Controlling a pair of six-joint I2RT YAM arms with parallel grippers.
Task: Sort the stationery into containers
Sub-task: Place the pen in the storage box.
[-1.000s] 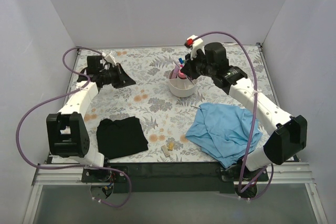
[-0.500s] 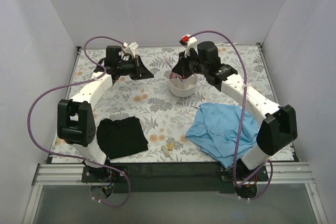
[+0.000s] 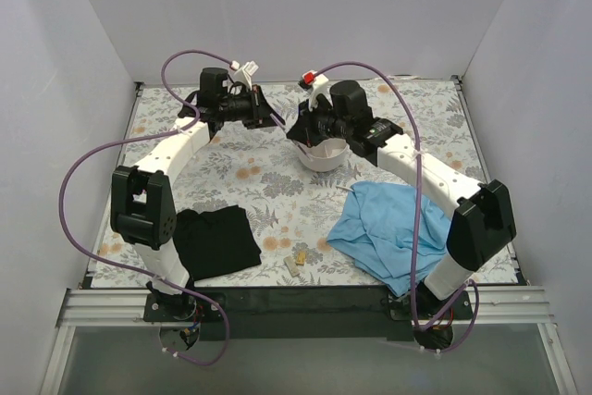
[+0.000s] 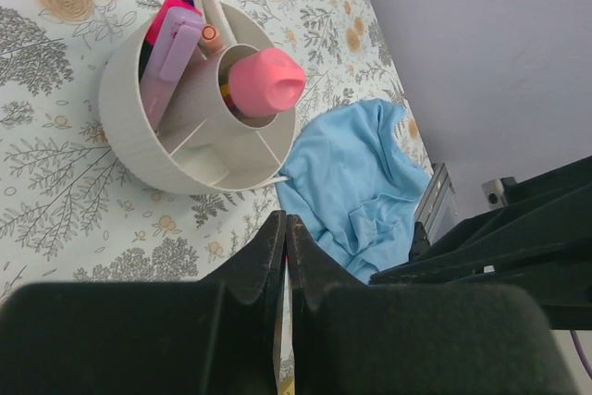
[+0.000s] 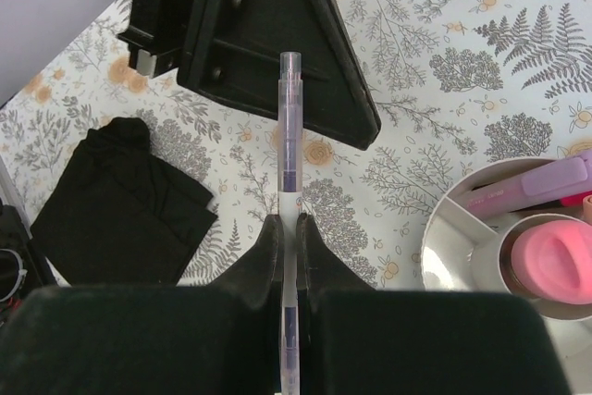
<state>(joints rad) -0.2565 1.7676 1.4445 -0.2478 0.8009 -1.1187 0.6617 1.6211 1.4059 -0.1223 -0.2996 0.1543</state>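
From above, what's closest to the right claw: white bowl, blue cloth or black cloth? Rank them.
1. White organiser, just beside the right gripper, which holds a pen.
2. Blue cloth, near right, and black cloth, near left: too close to call.

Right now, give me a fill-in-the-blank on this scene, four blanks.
The right gripper is shut on a thin ____. The centre cup of the white organiser holds a stubby ____ highlighter. The left gripper is shut and holds ____. The cloth lying next to the organiser is ____.
Missing: pen; pink; nothing; blue.
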